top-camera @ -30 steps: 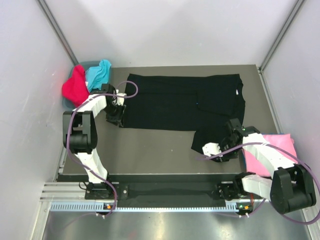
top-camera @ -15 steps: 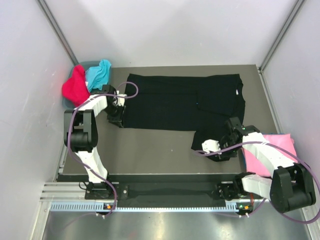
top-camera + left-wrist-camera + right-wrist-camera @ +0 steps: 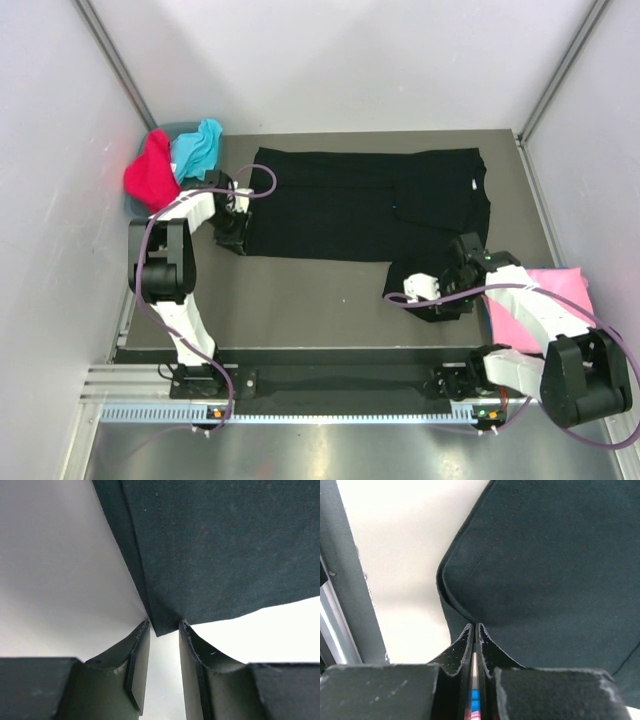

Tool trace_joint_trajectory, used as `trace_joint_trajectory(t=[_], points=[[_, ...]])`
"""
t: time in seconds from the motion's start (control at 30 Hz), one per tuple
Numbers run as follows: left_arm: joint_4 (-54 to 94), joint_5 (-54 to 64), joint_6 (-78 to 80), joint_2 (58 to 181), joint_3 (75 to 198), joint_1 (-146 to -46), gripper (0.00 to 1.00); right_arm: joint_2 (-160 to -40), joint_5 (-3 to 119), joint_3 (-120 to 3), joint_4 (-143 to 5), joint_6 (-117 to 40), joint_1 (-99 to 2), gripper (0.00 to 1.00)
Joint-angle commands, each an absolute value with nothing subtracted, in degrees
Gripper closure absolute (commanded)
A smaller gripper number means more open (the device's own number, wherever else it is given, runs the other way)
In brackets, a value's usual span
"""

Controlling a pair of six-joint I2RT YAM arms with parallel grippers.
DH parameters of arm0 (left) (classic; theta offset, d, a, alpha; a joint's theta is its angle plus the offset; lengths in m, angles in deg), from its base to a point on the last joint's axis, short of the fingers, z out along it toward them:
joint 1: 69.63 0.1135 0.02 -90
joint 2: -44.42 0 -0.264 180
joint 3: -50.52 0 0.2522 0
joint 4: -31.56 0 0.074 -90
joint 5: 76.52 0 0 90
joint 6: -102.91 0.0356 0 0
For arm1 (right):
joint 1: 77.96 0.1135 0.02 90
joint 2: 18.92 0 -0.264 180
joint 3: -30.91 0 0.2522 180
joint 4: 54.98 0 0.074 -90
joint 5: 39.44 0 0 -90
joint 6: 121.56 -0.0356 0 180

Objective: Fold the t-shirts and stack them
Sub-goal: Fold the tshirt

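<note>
The large black t-shirt [image 3: 360, 205] lies spread flat across the table. My left gripper [image 3: 237, 242] is at its near-left corner. In the left wrist view the jaws [image 3: 164, 626] stand apart, with the corner of the black cloth [image 3: 225, 555] between the fingertips. My right gripper [image 3: 425, 297] is on the shirt's near-right flap. In the right wrist view it [image 3: 474, 626] is shut, pinching a folded edge of the black cloth [image 3: 555, 565]. A folded pink t-shirt [image 3: 545, 298] lies at the right. The red [image 3: 150, 172] and turquoise [image 3: 198, 148] t-shirts are heaped at the far left.
The red and turquoise shirts sit in a grey bin [image 3: 178, 128] in the far-left corner. White walls close in the table on the left, back and right. A dark rail [image 3: 330, 380] runs along the near edge between the arm bases.
My right gripper has shifted slightly left and away, taking the black flap's edge with it. The left arm has barely moved.
</note>
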State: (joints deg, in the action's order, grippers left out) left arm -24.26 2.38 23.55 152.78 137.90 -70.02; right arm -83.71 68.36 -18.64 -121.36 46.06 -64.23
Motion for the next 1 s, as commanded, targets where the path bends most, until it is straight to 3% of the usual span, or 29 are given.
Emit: trace_joint_trajectory(t=[0.0,0.17,0.2,0.27,0.67,0.97], points=[[-21.9,3.3,23.9,152.9,136.4,-70.1,0.65,-82.0,68.8,-19.7,-119.6,44.6,-63.6,1.00],[-21.3,1.5,23.2,153.4,136.1,-70.1,0.73,-81.9,68.3,-20.5,-119.4,42.5,-63.6,1.00],[-21.4,1.1,23.4,153.4,136.1,-70.1,0.85,-81.7,67.9,-20.8,-119.3,41.8,-63.6,1.00],[-21.7,0.0,23.9,153.1,136.1,-70.1,1.00,-81.1,67.0,-21.2,-119.1,40.8,-63.6,1.00],[-25.4,-2.5,27.9,148.0,141.5,-70.1,1.00,-76.8,63.1,-32.4,-120.2,31.1,-66.6,1.00],[-29.5,-4.8,28.2,150.9,152.7,-70.1,1.00,-78.8,59.5,-39.1,-114.2,28.3,-69.3,1.00]])
